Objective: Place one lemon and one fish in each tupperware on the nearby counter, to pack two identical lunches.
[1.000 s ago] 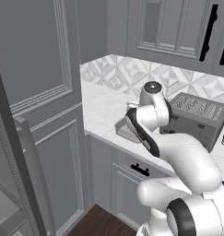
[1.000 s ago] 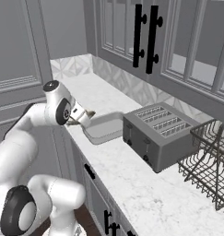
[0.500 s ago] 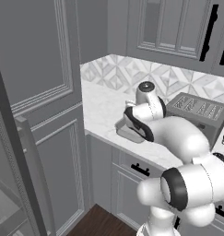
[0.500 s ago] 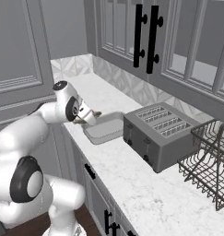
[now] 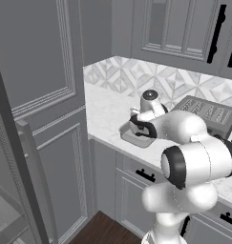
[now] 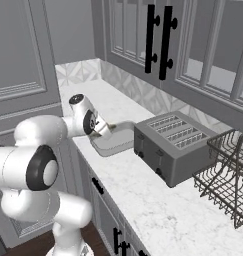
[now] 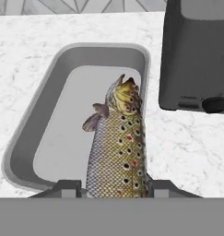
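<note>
A brown spotted fish (image 7: 115, 147) is clamped between my fingers, and my gripper (image 7: 114, 189) is shut on its lower body. It hangs head-first over the right half of the tupperware (image 7: 26, 147), a shallow light-grey tray whose visible floor is bare. The tray stands on the white marble counter (image 7: 178, 143). From the base, my gripper (image 5: 136, 127) hovers just above the tupperware (image 5: 132, 139) near the counter's front edge. From the other side, my gripper (image 6: 106, 131) is at the near-left end of the tupperware (image 6: 120, 144). The lemon is out of view.
A dark grey toaster (image 6: 175, 145) stands right beside the tray, its front corner (image 7: 196, 60) close to the fish. A wire dish rack (image 6: 228, 175) sits further right. Wall cabinets hang above, and a tall cabinet (image 5: 36, 95) rises to the left.
The hand has moved a little further over the tray with the fish still held. The elbow has swung round, so it now sits higher in both base views.
</note>
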You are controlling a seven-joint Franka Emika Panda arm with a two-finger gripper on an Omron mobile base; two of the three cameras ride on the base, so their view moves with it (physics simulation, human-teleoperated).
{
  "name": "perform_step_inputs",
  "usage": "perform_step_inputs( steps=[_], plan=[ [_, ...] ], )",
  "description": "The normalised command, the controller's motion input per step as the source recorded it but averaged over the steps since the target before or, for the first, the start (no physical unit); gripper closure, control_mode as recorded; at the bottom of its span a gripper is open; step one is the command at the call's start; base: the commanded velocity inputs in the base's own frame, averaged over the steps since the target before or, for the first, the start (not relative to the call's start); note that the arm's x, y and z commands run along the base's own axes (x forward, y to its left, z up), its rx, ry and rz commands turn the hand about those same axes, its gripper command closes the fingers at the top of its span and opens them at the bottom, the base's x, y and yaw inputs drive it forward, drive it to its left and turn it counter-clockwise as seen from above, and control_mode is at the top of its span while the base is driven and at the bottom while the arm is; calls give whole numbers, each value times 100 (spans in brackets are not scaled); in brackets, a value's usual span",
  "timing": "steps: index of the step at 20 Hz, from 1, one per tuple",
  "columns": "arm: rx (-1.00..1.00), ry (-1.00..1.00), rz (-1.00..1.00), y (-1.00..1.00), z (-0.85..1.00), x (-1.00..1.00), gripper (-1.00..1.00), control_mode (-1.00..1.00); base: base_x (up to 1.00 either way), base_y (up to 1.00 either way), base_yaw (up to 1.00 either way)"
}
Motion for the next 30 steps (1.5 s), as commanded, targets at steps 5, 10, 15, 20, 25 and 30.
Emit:
perform_step_inputs(
  steps=[5, 10, 15, 20, 25, 30],
  plan=[
    [0, 0, -4, -5, -29, 45, 100, -100, 0, 0, 0],
    [0, 1, -5, -1, -26, 44, 100, -100, 0, 0, 0],
    [0, 6, -7, 0, -29, 45, 100, -100, 0, 0, 0],
    [0, 5, -6, -4, -31, 44, 100, -100, 0, 0, 0],
    [0, 1, -5, -13, -29, 46, 100, -100, 0, 0, 0],
    [0, 0, -3, -17, -27, 41, 100, -100, 0, 0, 0]
  ],
)
